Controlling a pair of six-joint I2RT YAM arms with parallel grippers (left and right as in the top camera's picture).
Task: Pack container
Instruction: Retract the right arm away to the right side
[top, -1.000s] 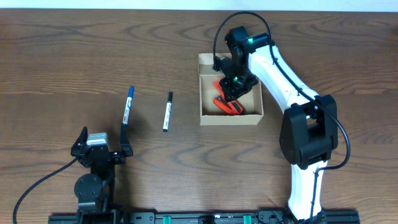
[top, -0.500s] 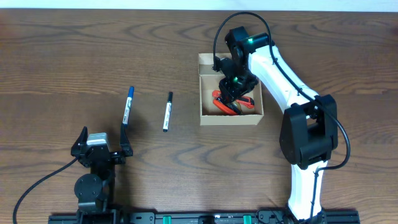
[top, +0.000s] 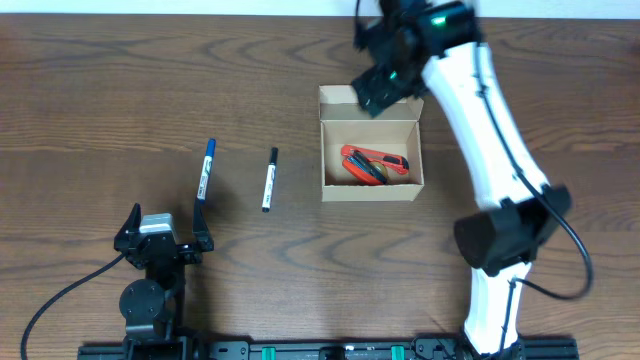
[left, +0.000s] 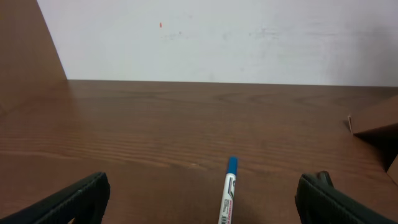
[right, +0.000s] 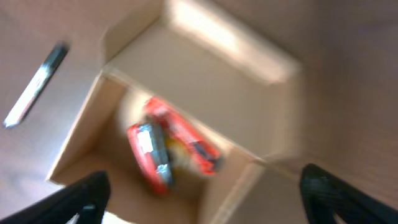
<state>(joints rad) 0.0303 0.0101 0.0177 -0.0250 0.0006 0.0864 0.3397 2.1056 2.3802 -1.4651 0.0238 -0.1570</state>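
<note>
The container (top: 372, 189) is a tan cardboard box with its lid flap folded back, standing right of the table's middle. Red box cutters (top: 372, 165) lie inside it, blurred but visible in the right wrist view as red box cutters (right: 163, 149) in the container (right: 186, 68). My right gripper (top: 381, 92) hangs open above the box's back edge, holding nothing; its jaws stand wide apart in the right wrist view (right: 208, 198). A blue-capped marker (top: 205, 170) and a black-capped marker (top: 269, 180) lie on the table to the left. My left gripper (top: 162, 236) rests open near the front edge, in front of the blue marker (left: 229, 194).
The wooden table (top: 100, 90) stretches out bare to the far left and back. A white wall (left: 217, 37) stands beyond its far edge. The right arm's white links (top: 490, 130) reach over the table's right side.
My right gripper has opened, left the red box cutter in the box and risen up and back over the lid flap. The left arm has not moved.
</note>
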